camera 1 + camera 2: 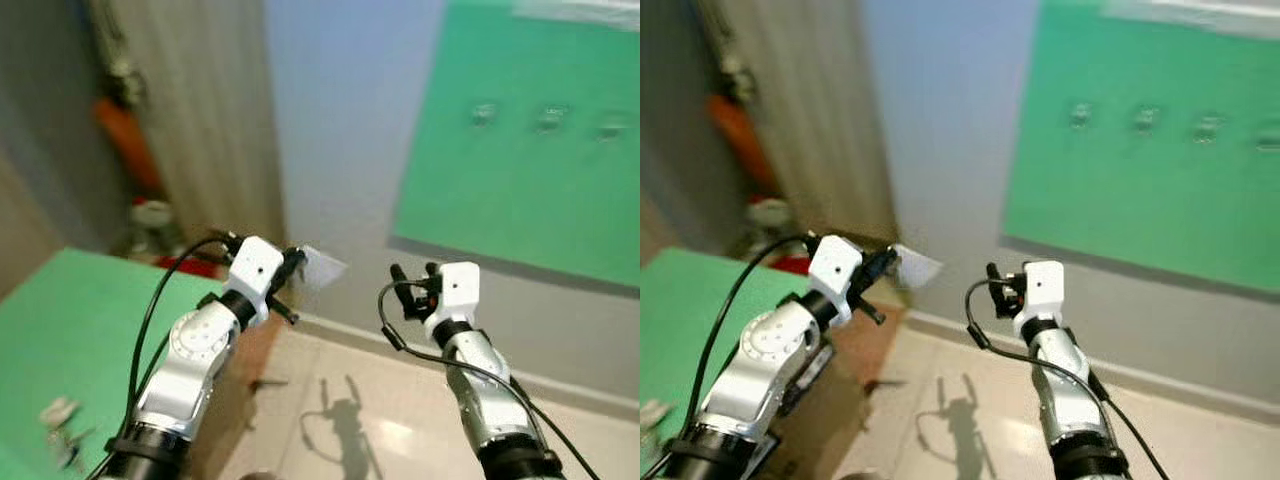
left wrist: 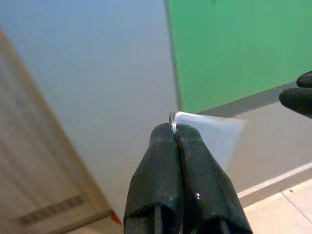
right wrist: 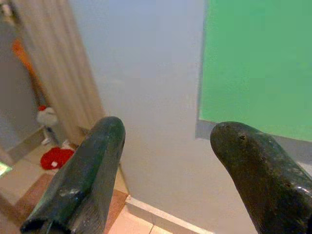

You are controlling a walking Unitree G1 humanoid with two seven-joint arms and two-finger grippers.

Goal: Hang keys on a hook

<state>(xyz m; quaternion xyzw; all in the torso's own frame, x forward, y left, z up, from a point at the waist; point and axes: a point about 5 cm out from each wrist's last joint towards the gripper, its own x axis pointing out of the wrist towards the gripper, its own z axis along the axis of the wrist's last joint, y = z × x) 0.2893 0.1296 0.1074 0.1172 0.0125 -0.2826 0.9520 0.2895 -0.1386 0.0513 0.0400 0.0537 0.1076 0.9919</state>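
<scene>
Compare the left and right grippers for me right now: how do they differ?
The left gripper has its fingers pressed shut on a key ring with a pale tag; the right gripper has fingers spread apart, holding nothing. Both are raised toward the wall with the green board.

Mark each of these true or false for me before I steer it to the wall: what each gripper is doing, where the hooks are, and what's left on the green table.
1. The left gripper is shut on a key ring with a pale tag. True.
2. The right gripper is clamped on a second set of keys. False: its fingers stand apart with nothing between them.
3. The hooks sit in a row on the green panel on the wall, ahead and to the robot's right. True.
4. The tag already hangs from a hook. False: it is held well below and left of the hooks.
5. Small metallic items lie on the green table by the left arm. True, though too blurred to identify.
</scene>
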